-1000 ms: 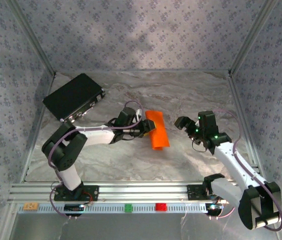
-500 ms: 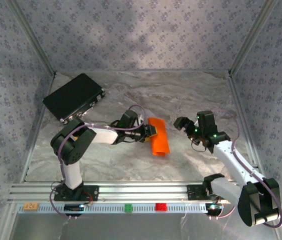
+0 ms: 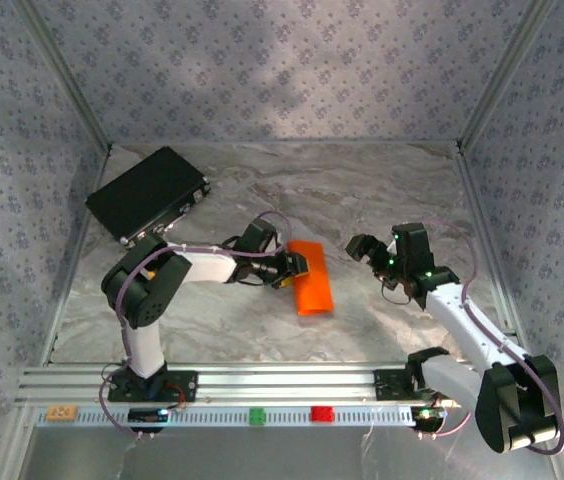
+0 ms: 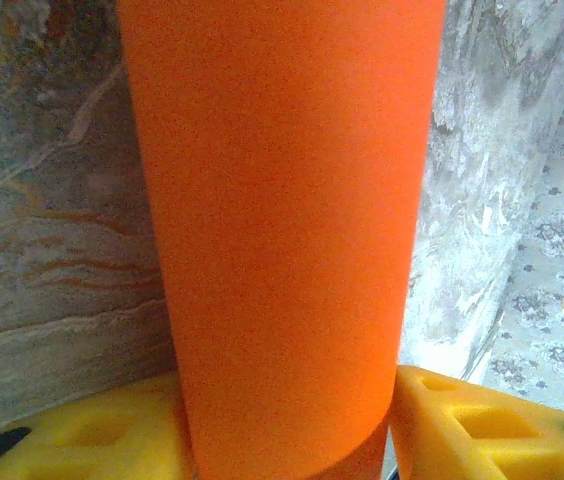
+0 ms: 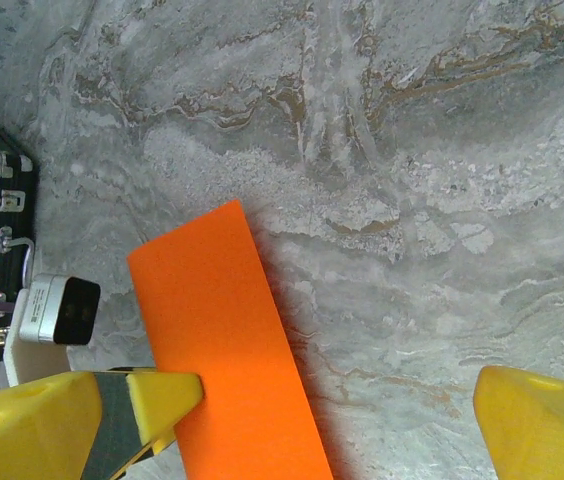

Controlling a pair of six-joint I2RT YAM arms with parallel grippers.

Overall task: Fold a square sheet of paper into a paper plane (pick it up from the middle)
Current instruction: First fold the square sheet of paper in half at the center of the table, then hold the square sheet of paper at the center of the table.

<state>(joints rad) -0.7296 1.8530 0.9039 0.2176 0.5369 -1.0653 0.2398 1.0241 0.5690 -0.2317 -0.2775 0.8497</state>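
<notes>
Jaws of the left gripper point(image 3: 299, 266) were clamped on the folded orange paper point(image 3: 312, 278) mid-table. The right gripper point(image 3: 360, 246), jaws apart, hovered right of it. Any writing on the rail tag point(image 3: 60, 411) was too small to read.

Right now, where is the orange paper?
In the top view the orange paper is mid-table as a folded strip. The left gripper grips it at its left edge, and the open right gripper is apart to its right.

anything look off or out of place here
Nothing spilled or torn. The square sheet of paper looks like a narrow bowed strip, not a flat square, held in the left gripper. The black case sits askew, far left.
</notes>
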